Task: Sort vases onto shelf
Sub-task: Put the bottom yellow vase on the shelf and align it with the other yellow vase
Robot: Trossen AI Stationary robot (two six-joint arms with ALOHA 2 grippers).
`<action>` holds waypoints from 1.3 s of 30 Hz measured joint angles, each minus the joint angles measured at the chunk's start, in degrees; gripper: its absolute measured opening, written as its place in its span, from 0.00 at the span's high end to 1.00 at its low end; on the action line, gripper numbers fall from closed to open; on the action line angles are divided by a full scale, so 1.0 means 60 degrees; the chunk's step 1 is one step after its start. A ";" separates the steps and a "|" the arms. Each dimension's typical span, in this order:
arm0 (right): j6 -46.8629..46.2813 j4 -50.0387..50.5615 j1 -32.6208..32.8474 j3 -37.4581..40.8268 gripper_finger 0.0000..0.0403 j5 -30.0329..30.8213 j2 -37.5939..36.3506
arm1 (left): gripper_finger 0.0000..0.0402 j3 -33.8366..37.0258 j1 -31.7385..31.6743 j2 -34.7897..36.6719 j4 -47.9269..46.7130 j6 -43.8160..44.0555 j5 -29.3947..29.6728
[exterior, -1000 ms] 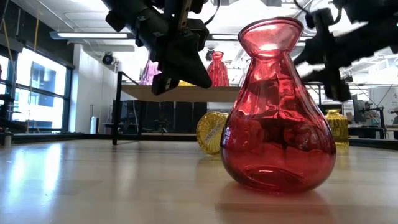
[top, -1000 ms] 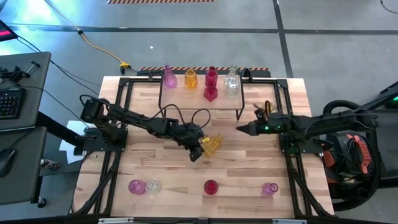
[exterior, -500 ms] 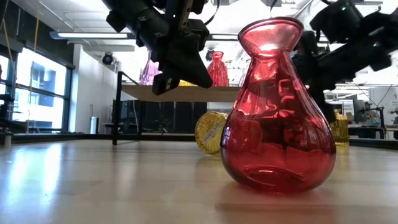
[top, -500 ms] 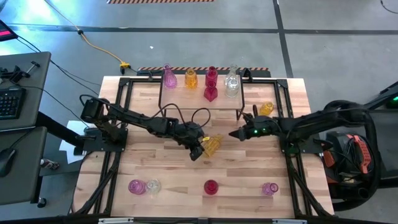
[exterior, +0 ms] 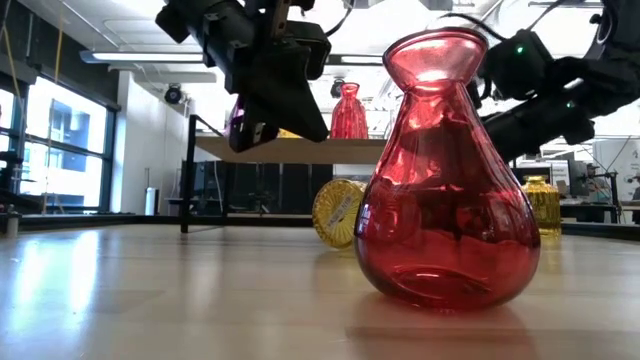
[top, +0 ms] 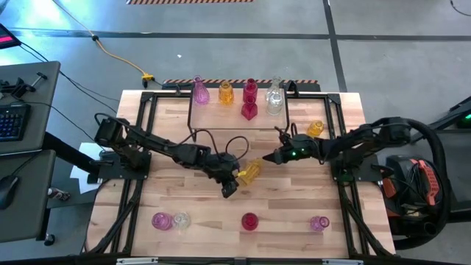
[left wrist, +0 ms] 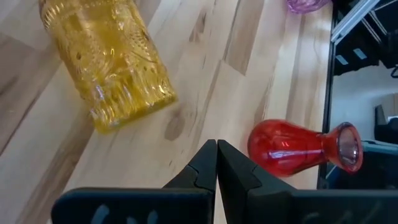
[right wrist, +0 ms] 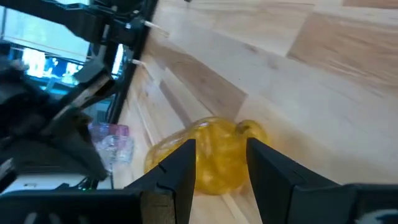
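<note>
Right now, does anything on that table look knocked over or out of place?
Yes. One yellow vase lies on its side mid-table, while the other vases stand upright. The left gripper, shut, sits beside it; the right gripper, open, points at it.

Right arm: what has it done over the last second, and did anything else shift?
The right gripper reached across toward the fallen yellow vase, fingers open. The left gripper, shut, drew back slightly from it. The shelf and its vases stayed put.

Grey floor (top: 221, 44) around the table, yellow cable (top: 118, 57) trailing; big windows (exterior: 55, 140) left, ceiling strip lights (exterior: 140, 58) glowing.
</note>
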State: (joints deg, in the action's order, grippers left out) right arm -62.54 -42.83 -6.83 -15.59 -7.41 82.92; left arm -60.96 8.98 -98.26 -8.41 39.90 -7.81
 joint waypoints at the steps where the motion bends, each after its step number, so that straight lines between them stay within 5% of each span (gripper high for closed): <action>1: -0.0005 0.0019 -0.0018 0.0000 0.69 -0.0044 0.0098 | 0.99 -0.0002 0.0025 0.0000 0.0006 0.0000 0.0020; 39: -0.0078 -0.0549 0.0018 -0.0342 0.69 -0.0062 0.1377 | 0.99 0.0013 -0.0016 -0.1274 0.0779 0.0363 -0.0415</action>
State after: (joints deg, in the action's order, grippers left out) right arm -63.00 -46.12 -6.72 -17.65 -7.78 91.18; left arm -60.88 8.88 -105.90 -3.73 42.08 -10.30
